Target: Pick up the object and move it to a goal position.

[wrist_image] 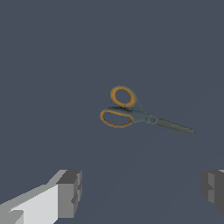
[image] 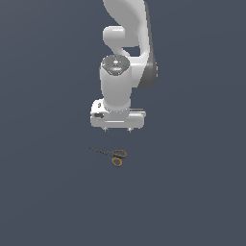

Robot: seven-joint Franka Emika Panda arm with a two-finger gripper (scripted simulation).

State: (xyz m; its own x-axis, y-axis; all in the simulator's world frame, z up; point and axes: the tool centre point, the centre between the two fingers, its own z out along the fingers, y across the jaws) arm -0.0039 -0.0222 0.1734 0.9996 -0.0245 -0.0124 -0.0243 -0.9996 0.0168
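Clearly the approach is the step in hand: nothing is grasped yet. The scissors [image: 111, 155] lie flat on the dark grey surface [image: 43, 192], just below and slightly ahead of the arm's hand in the exterior view, their thin dark blades pointing toward the exterior view's left and the two orange-rimmed loops toward its right. The gripper [image: 117, 130] hangs above them, apart from them and from the surface, pointing straight down.

In the wrist view the gripper [wrist_image: 142, 190] is released, its two fingers [wrist_image: 70, 192] spread wide with bare surface between them. The scissors [wrist_image: 138, 113] sit beyond that gap, not between the fingers, so the gripper is not yet centred over them.

No goal marker shows in either view, so where the scissors must go cannot be told from here.

The next move, as I judge it, calls for shifting the gripper until the pivot or the handle neck lies between the fingers, then descending almost to the surface before closing. The scissors are thin and lie low, so a shallow descent would probably close on nothing, and the fingers likely need to cross the narrow body rather than run along the blades.
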